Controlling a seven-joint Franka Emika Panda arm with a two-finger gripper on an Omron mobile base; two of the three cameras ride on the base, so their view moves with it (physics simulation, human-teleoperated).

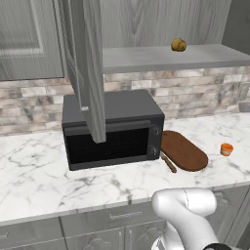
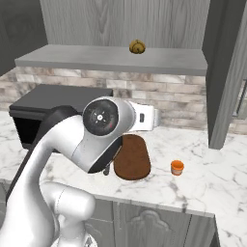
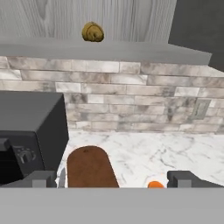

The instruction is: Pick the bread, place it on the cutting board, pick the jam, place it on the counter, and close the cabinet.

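The claw, fingers apart and empty, should rise toward the bread on the cabinet shelf above it, approaching level to straddle it.

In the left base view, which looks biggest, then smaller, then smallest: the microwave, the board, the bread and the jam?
Microwave, then cutting board. Bread and jam look alike in size.

Bread on cabinet shelf; jam beside cutting board.
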